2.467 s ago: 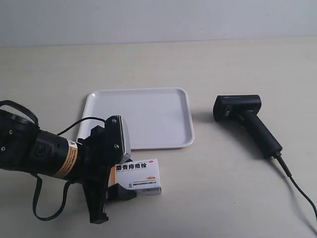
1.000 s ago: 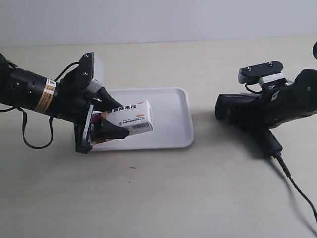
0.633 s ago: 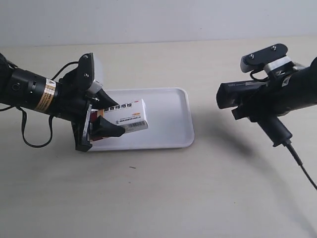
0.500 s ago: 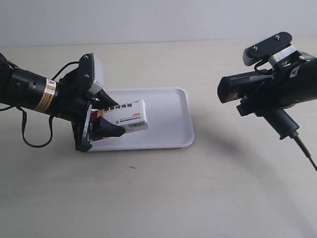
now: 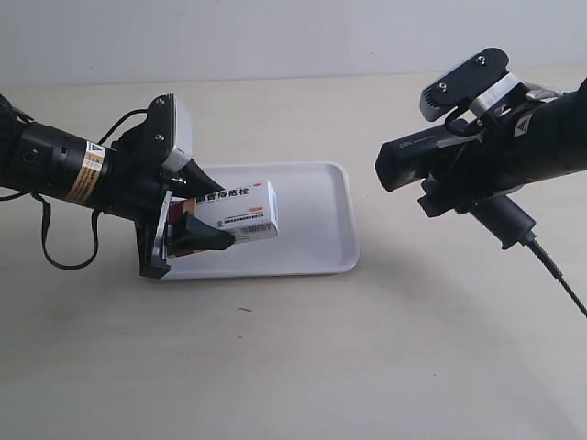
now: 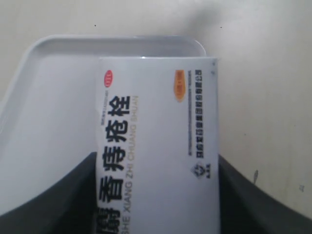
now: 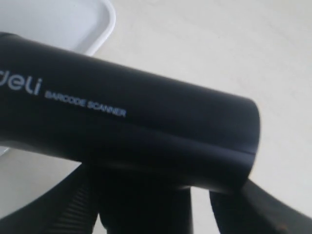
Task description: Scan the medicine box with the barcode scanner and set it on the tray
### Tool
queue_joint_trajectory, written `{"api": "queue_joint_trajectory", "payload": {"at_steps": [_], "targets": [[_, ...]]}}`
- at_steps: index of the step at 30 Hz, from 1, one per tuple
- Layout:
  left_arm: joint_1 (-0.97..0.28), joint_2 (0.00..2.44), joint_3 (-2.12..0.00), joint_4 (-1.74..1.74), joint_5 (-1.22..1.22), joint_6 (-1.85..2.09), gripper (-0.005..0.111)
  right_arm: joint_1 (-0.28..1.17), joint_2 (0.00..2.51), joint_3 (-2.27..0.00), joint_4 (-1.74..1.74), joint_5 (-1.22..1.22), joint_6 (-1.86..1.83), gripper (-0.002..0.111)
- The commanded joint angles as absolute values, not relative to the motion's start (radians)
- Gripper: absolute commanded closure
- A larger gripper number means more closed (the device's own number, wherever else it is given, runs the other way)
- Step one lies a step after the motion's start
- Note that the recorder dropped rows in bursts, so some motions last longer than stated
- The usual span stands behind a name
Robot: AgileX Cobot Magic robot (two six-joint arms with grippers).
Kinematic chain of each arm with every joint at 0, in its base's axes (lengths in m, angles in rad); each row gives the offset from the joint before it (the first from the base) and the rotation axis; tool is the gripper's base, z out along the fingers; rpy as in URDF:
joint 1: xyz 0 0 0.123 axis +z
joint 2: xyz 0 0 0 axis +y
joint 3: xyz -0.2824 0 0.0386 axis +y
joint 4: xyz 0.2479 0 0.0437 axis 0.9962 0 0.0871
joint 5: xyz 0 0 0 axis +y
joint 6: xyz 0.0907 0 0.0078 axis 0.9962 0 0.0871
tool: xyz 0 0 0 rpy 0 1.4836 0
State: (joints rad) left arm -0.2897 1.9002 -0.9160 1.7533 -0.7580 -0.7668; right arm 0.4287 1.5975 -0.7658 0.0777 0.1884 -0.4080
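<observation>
The left gripper grasps the medicine box, pinyin "XIANG ZHI CHUANG SHUAN", above the tray. The right gripper clasps the barcode scanner, marked "deli BARCODE SCANNER".

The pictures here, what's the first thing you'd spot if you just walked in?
The medicine box stands out first, pinched in the left tool and held in the air over the near left part of the white tray. Next comes the black barcode scanner, lifted off the table by the right tool to the right of the tray, its head turned toward the box.
</observation>
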Motion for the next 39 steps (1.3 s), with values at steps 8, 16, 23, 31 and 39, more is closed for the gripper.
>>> {"api": "queue_joint_trajectory", "payload": {"at_steps": [8, 16, 23, 31, 39], "targets": [[-0.288, 1.897, -0.925, 1.732, -0.773, -0.76, 0.107, 0.431, 1.604, -0.776, 0.067, 0.075, -0.401, 0.108], [-0.288, 1.897, -0.925, 1.713, -0.768, -0.762, 0.107, 0.435, 1.636, -0.877, 0.064, 0.261, -0.362, 0.108], [-0.288, 1.924, -0.925, 1.476, -0.677, -0.762, 0.107, 0.393, 1.708, -0.885, 0.034, 0.196, -0.143, 0.108], [-0.288, 2.09, -0.992, 1.387, -0.631, -0.736, 0.107, 0.39, 1.933, -0.885, 0.046, 0.074, -0.052, 0.108], [-0.288, 2.148, -1.005, 1.383, -0.578, -0.688, 0.07, 0.396, 1.952, -0.885, 0.047, 0.076, -0.044, 0.096]]}}
